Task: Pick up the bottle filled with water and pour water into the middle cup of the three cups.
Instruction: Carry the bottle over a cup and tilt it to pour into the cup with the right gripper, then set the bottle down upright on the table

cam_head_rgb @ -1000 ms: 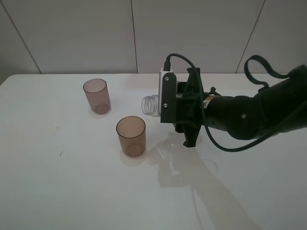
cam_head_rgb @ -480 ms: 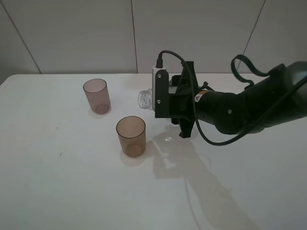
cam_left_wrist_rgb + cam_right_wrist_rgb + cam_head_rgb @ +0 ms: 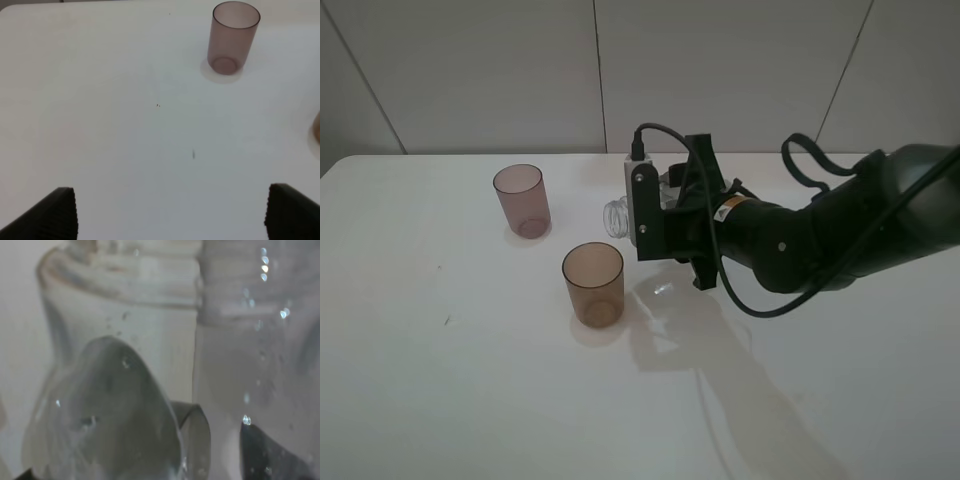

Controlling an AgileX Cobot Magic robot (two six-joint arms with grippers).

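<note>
Tabletop [image 3: 470,380], bottle [image 3: 616,217] within right claw [image 3: 665,205]

Right pincer [image 3: 665,203] tilted sideways, apparently clamped; left pincer [image 3: 170,216] spread wide.

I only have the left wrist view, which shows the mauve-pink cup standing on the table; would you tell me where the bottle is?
Observer: The right gripper holds the bottle raised and tipped on its side, open neck toward the cups.
Operator: Is its mouth over the amber cup?
Observer: Not clearly. In the exterior high view the mouth sits up and to the right of the amber cup, and no stream shows.
Operator: And the third cup?
Observer: I cannot find it in the exterior high view; the right arm may be hiding it.
</note>
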